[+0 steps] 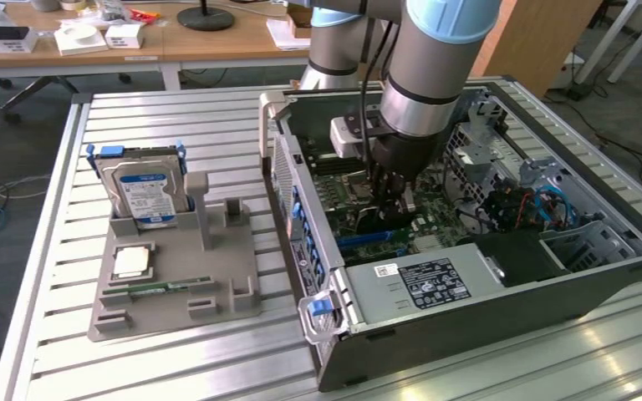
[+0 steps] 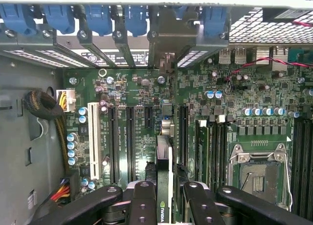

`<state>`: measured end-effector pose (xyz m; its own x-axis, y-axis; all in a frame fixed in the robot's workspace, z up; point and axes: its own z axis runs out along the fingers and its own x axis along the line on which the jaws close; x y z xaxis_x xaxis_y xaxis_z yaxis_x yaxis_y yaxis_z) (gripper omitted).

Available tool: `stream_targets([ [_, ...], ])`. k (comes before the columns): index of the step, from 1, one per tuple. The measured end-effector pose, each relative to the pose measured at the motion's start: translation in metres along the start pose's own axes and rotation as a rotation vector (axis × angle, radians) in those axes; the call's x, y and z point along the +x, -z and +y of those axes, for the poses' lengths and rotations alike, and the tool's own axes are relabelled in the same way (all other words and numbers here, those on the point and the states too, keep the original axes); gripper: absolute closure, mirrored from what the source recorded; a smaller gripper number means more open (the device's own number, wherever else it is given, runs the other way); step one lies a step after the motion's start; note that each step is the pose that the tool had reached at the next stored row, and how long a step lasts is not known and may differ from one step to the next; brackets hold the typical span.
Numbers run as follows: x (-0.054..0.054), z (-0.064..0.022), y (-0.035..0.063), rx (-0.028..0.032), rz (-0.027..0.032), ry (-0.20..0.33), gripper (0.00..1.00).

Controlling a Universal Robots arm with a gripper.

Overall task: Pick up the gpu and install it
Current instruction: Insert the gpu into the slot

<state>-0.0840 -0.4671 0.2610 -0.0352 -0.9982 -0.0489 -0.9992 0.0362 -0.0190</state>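
Gripper holds the gpu edge-on above the motherboard, inside the open computer case.

On the exterior view's left, a grey holder (image 1: 176, 280) lies on the slatted bench (image 1: 53, 368) and carries a hard drive (image 1: 143, 190) that stands upright. To the right, the arm (image 1: 438, 58) comes straight down into the computer case (image 1: 466, 276), with the wrist vertical and the gripper (image 1: 391, 194) low over the motherboard (image 1: 438, 219). In the wrist view, the black fingers (image 2: 144, 200) of the gripper (image 2: 165, 205) are closed on the gpu (image 2: 165, 186), one at each side. The card stands on its edge, its long axis runs along the expansion slots (image 2: 122, 142), and its far end points to the rear wall of the case with the blue clips (image 2: 98, 17).
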Motion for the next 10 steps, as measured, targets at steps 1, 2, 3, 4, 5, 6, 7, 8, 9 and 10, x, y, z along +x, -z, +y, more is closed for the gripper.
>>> stream_targets([
  [1, -0.0003, 0.0000, -0.0003, 0.0000, 0.0000, 0.000, 0.74],
  [2, -0.0008, 0.0001, -0.0004, 0.0000, 0.0001, 0.000, 0.74],
  [3, -0.0012, 0.0003, -0.0006, -0.0001, 0.0002, 0.000, 0.74],
  [4, -0.0014, 0.0003, -0.0008, 0.0000, 0.0001, 0.000, 0.74],
  [5, -0.0014, 0.0003, -0.0008, -0.0001, 0.0001, 0.000, 0.74],
  [6, -0.0014, 0.0003, -0.0008, -0.0001, 0.0001, 0.000, 0.74],
  [7, -0.0014, 0.0005, -0.0009, -0.0001, 0.0001, 0.000, 0.74],
  [8, -0.0014, 0.0006, -0.0011, 0.0000, 0.0001, 0.000, 0.74],
  [9, -0.0014, 0.0006, -0.0011, -0.0001, 0.0002, 0.000, 0.74],
  [10, -0.0014, 0.0006, -0.0011, -0.0001, 0.0002, 0.000, 0.74],
])
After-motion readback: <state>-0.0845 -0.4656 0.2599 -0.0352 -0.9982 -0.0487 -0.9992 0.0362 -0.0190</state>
